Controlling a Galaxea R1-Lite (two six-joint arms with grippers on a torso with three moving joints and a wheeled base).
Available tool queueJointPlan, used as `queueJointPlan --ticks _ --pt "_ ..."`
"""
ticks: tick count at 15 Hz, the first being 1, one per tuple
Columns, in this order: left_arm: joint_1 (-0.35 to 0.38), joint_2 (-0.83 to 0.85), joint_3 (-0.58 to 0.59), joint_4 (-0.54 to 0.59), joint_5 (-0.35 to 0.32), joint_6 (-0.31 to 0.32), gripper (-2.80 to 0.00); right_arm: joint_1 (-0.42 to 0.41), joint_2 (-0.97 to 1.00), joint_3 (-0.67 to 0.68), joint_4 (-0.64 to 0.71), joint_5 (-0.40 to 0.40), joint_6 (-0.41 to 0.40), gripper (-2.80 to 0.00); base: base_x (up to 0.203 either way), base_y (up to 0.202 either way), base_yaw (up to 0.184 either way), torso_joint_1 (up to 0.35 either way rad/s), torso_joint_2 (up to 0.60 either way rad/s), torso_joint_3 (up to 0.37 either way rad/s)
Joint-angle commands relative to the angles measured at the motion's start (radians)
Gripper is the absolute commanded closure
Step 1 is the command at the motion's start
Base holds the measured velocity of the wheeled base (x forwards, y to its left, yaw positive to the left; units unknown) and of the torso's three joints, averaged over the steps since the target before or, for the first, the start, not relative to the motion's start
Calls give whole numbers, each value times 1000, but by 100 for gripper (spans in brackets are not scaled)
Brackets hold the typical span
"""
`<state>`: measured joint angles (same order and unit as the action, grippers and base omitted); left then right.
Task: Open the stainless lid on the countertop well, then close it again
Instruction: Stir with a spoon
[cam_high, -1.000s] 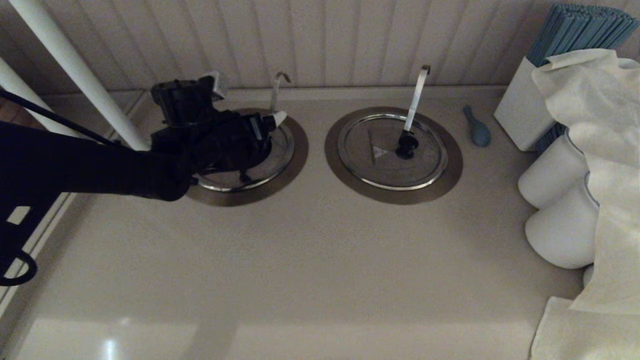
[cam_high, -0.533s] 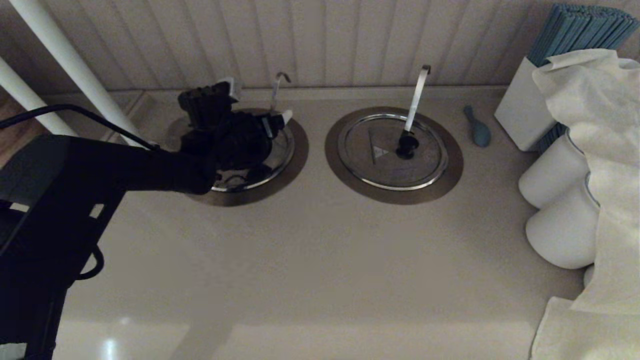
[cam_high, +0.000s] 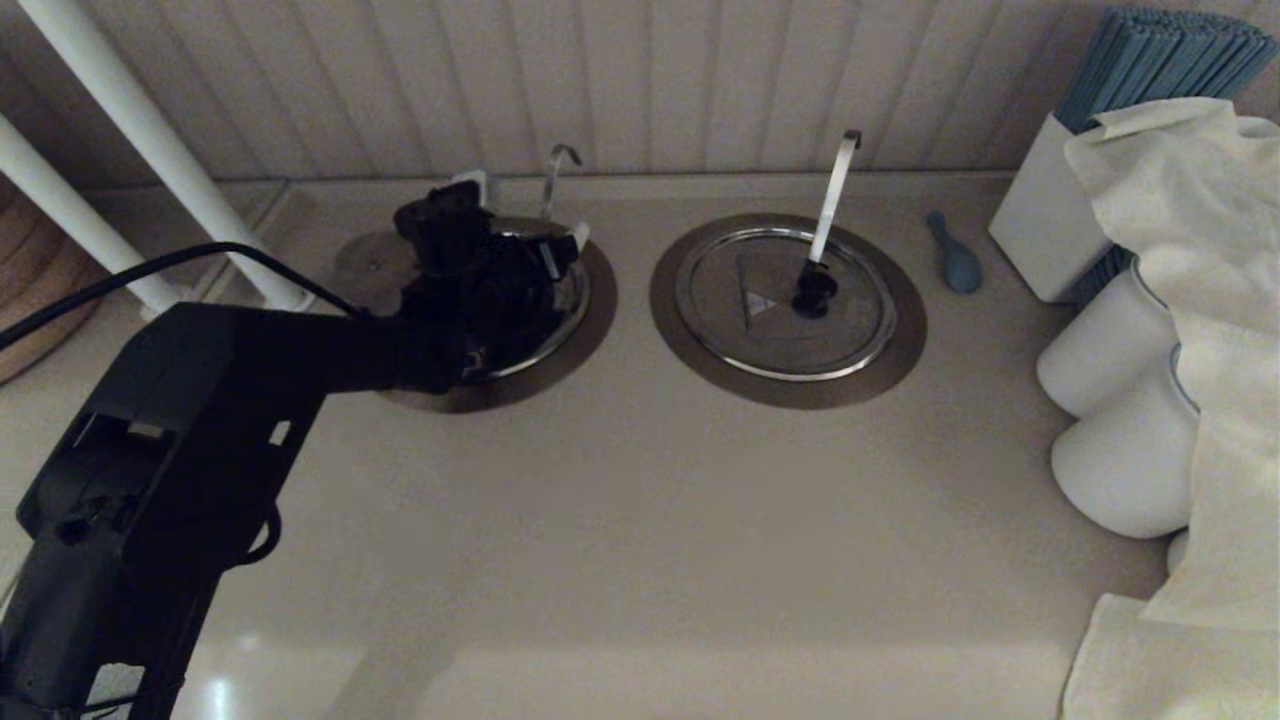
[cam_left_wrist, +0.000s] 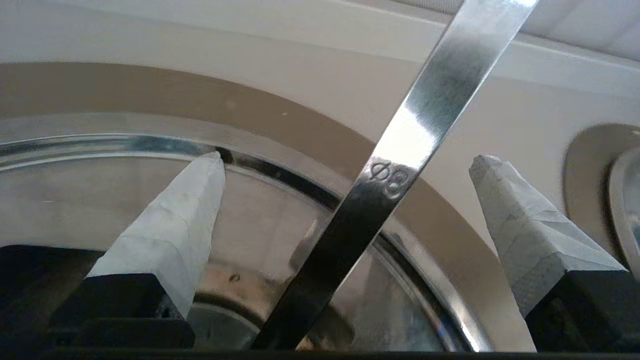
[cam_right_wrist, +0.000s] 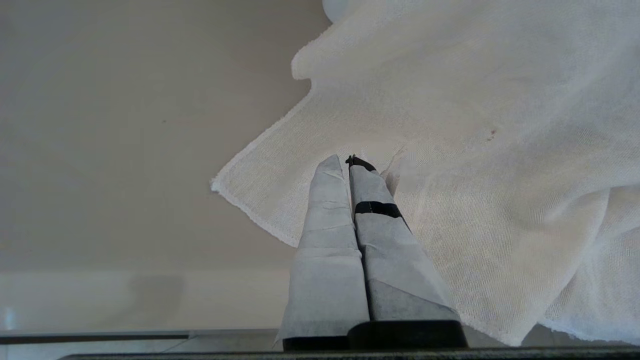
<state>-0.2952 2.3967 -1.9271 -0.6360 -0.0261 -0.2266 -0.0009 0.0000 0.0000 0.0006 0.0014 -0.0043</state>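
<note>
The stainless lid (cam_high: 570, 295) lies on the left countertop well, ringed by its dull-bronze collar (cam_high: 592, 325). My left gripper (cam_high: 523, 212) hovers low over the lid and hides the knob and most of the disc. It is open, one white fingertip on each side of the thin curled-hook rod (cam_high: 553, 185). In the left wrist view the rod (cam_left_wrist: 400, 150) rises between the two spread fingers (cam_left_wrist: 170, 235) without touching either, above the lid (cam_left_wrist: 260, 220) and collar (cam_left_wrist: 280, 120). My right gripper (cam_right_wrist: 347, 160) is shut and empty over a white cloth (cam_right_wrist: 475, 150), outside the head view.
The twin lid (cam_high: 785, 300) with its broad flat handle (cam_high: 835, 195) sits to the right. Beyond it lie a small blue utensil (cam_high: 955, 260), a white box of blue sticks (cam_high: 1040, 220), white rolls (cam_high: 1110, 350) and draped cloth (cam_high: 1200, 300). White pipes (cam_high: 150, 140) stand at the back left.
My left arm has swung right and come lower, carrying the open gripper across the lid toward the rod. The lid has not moved.
</note>
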Motion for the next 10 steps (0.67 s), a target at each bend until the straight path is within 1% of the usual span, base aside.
queueJointPlan --ticks 1,10 --pt "-8 36 -26 -2 3 -2 -280 -1 0 0 -1 0 0 0 0 0 0 0 0 0" --pt "-7 33 -44 -2 8 0 -280 1 0 0 0 0 0 0 0 0 0 0 0 0"
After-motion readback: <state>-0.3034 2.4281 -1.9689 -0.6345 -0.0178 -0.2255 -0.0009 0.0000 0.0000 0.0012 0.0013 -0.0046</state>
